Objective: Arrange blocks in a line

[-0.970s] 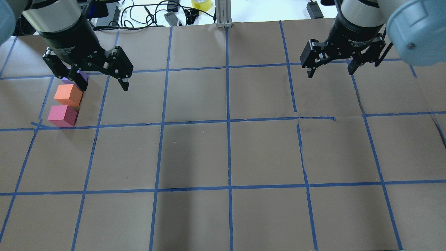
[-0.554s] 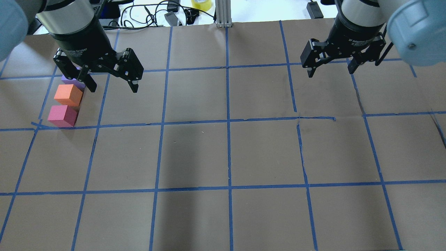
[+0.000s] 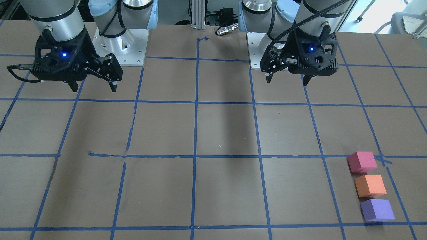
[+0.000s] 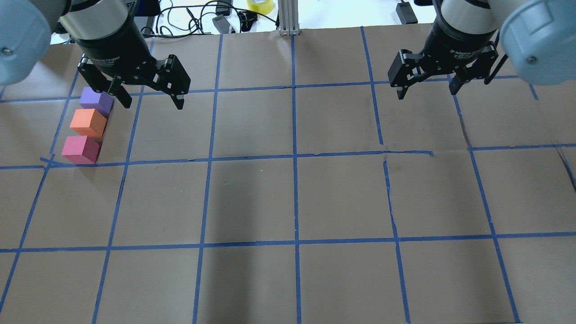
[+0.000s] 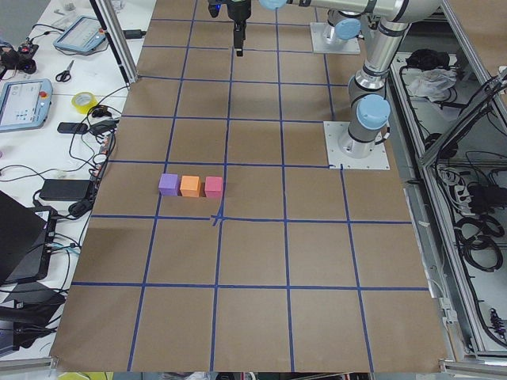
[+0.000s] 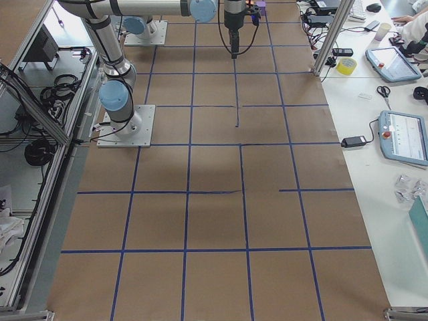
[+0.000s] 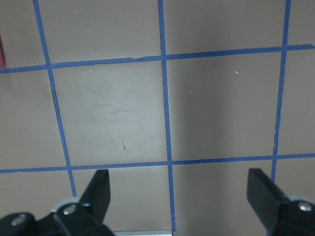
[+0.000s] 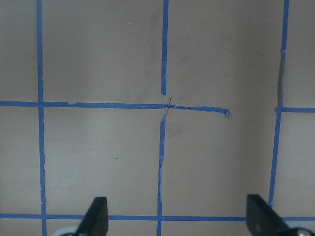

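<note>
Three blocks stand in a touching row on the brown table at my left: purple (image 4: 96,101), orange (image 4: 87,122) and pinkish-red (image 4: 80,149). They also show in the front-facing view as pinkish-red (image 3: 361,162), orange (image 3: 370,185) and purple (image 3: 377,209). In the left side view they are purple (image 5: 168,184), orange (image 5: 190,185) and pinkish-red (image 5: 213,186). My left gripper (image 4: 153,104) is open and empty, raised just right of the purple block, clear of it. My right gripper (image 4: 426,94) is open and empty over the far right of the table.
Blue tape lines (image 4: 294,155) divide the brown paper into squares. Cables, a yellow tape roll (image 4: 260,5) and an aluminium post (image 4: 288,18) lie at the far edge. The arm bases (image 3: 120,46) stand at my side of the table.
My left gripper has moved right and away from the blocks, uncovering the purple block. The blocks and the right arm have not moved.
</note>
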